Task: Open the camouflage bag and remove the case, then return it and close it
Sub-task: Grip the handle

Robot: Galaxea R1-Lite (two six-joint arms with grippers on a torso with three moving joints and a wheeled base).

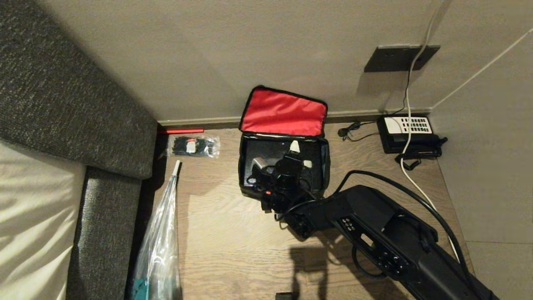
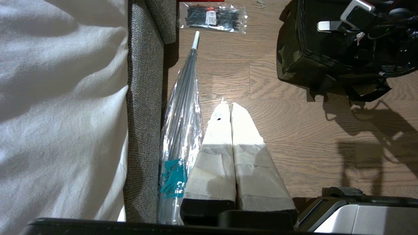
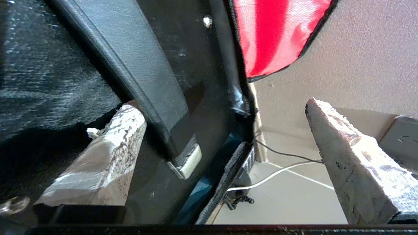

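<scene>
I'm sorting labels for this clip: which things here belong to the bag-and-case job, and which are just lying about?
Part of the job:
- camouflage bag, lid open
- case inside it
- right tool, open over the case's handle

Lying about:
- telephone
- clear umbrella
- packet of cable ties
- sofa
- left tool, shut, idle

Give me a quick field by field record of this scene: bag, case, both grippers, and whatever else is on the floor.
bag: camouflage bag on wood floor, red-lined lid open against wall
case: black case inside bag, handle showing
right gripper: open, fingers astride the handle
left gripper: shut, parked above floor
other items: umbrella, cable ties, telephone
</scene>
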